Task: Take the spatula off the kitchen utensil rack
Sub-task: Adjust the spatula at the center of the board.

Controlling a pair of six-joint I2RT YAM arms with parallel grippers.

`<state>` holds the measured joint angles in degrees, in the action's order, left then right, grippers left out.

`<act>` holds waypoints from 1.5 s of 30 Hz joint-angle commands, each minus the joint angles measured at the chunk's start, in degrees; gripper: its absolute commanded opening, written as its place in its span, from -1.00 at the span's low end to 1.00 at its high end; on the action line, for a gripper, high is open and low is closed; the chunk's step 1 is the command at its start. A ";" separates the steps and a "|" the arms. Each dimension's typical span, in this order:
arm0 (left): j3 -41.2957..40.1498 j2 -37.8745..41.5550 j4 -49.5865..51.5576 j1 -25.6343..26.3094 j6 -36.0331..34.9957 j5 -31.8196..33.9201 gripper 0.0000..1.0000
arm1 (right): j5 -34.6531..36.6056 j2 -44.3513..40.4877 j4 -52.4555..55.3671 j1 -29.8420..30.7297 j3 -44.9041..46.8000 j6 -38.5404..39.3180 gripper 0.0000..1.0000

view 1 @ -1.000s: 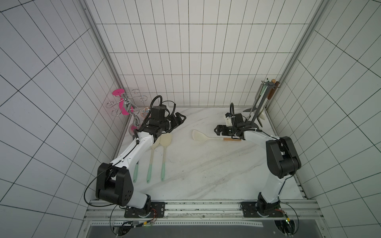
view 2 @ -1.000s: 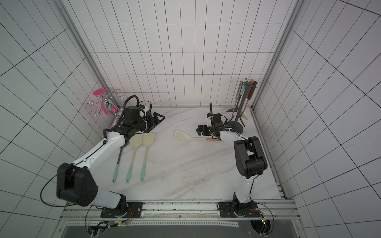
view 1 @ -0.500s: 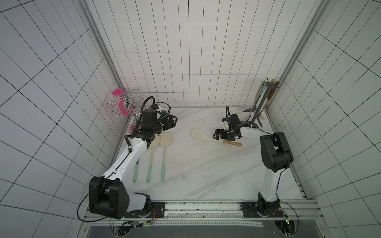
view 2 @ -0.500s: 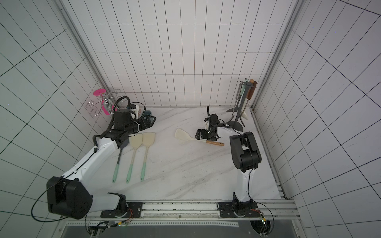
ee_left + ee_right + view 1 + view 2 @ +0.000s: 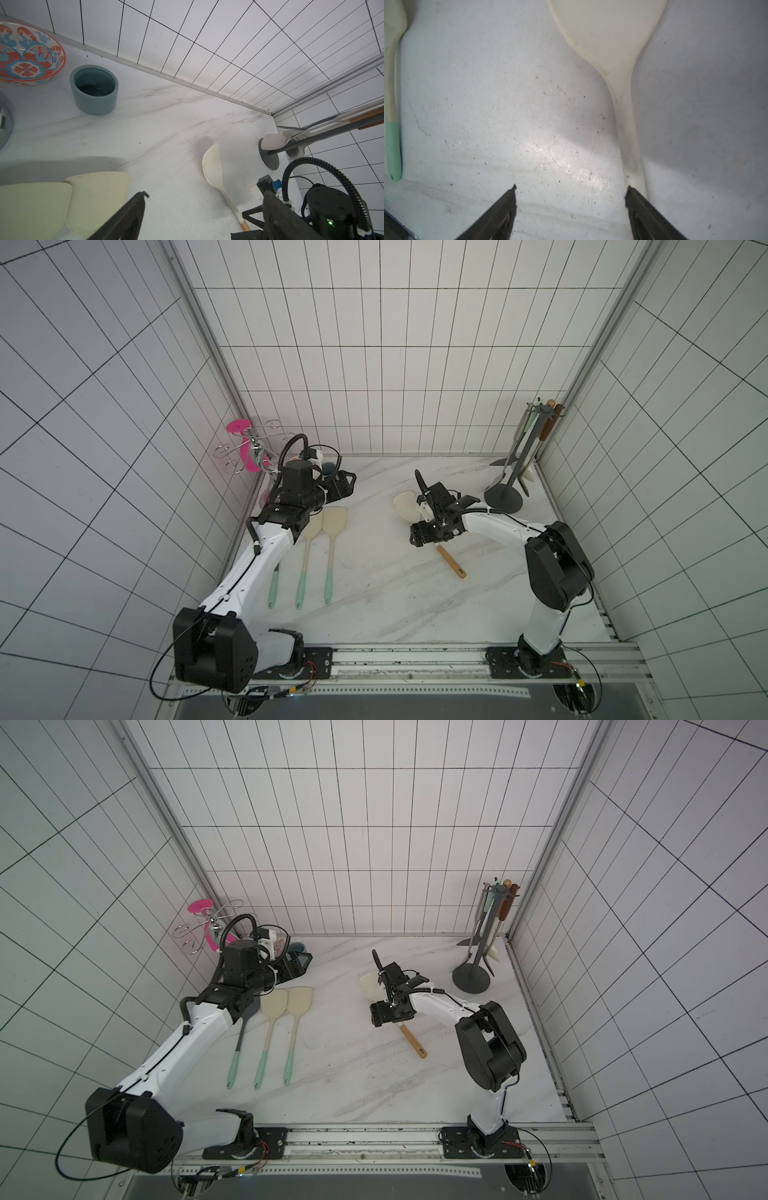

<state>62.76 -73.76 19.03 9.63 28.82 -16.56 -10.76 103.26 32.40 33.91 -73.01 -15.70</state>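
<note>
Top views both show the cream spatula [image 5: 451,562] lying flat on the marble counter [image 5: 374,605]. It is off the utensil rack [image 5: 503,501], which stands in the back corner with several other tools hanging from its hooks. The right gripper [image 5: 428,533] hangs low over the spatula's neck, between the pale head and the wooden handle. The left gripper [image 5: 347,485] sits well apart, next to three mint-handled spatulas [image 5: 334,520]. In both top views the spatula [image 5: 411,1040] lies near the utensil rack [image 5: 471,979] without touching it.

Left wrist view: the left gripper [image 5: 204,195] has its jaws spread wide with nothing between them. Beyond it, the spatula [image 5: 213,164] rests with its head toward the back wall.

Right wrist view: the right gripper [image 5: 571,188] is parted over bare counter and holds nothing. One finger [image 5: 643,214] is over or against the edge of the spatula [image 5: 623,114]; which cannot be told. The tool sits off-centre in the gap.

The spatula looks light, with a stiff handle and a bendy, probably slick head. Lying flat it offers little height. The best hold is likely a pinch across the narrow neck or the wood, which should grip better than the smooth cream part.
</note>
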 commanded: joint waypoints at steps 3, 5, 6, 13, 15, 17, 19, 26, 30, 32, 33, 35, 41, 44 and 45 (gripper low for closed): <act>-0.98 0.29 -1.63 -0.04 -1.08 -1.54 0.86 | 5.16 -5.04 0.62 -1.04 3.97 -2.90 0.70; -1.03 -0.52 -1.61 0.67 -1.21 -1.80 0.95 | 5.98 -6.69 -0.04 -1.92 4.93 -3.81 0.76; -0.78 -1.12 -1.25 1.35 -1.46 -1.82 0.95 | 6.31 -7.92 -0.96 -2.49 5.88 -4.55 0.85; 1.88 -6.54 4.53 11.97 -1.60 6.33 0.95 | 11.44 -18.19 -6.08 -6.30 13.78 -9.34 0.97; 1.42 -8.31 4.44 15.34 1.28 8.09 0.95 | 12.49 -20.16 -7.43 -7.20 16.38 -10.31 0.97; 1.97 -10.46 5.15 18.62 4.39 8.98 0.94 | 8.21 -21.79 -9.93 -9.39 19.68 -10.19 0.98; 2.68 -12.78 5.41 22.45 7.37 10.72 0.94 | -1.07 -22.95 -13.57 -12.62 23.71 -11.42 0.94; 3.28 -18.61 4.11 29.25 13.88 15.01 0.94 | -20.66 -21.27 -24.12 -14.60 31.88 -15.27 0.76; 3.51 -21.66 3.87 30.18 14.98 14.43 0.94 | -23.63 -16.66 -26.79 -12.29 33.48 -17.48 0.71; 3.05 -22.85 3.08 30.29 15.36 12.40 0.94 | -24.74 -15.11 -29.18 -10.33 34.76 -19.37 0.67; 2.66 -23.70 2.42 30.30 15.40 10.61 0.94 | -24.92 -14.62 -30.67 -9.30 35.45 -20.18 0.66; 3.87 -25.68 5.16 30.18 14.34 9.48 0.94 | -24.69 -14.23 -32.05 -6.57 35.91 -21.09 0.65; 5.56 -28.16 6.80 30.18 11.33 9.85 0.94 | -23.73 -15.51 -36.30 -0.41 37.37 -23.88 0.63; 9.48 -31.03 10.07 30.12 8.08 11.18 0.93 | -21.33 -19.04 -36.79 -0.51 39.33 -23.79 0.63; 11.66 -32.38 12.35 30.24 6.32 12.72 0.92 | -19.65 -21.02 -35.90 -0.47 39.69 -23.10 0.65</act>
<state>69.63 -103.44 28.36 39.68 39.27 -6.09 -33.43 86.50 -2.39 33.41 -36.45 -38.04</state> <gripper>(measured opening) 0.964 0.819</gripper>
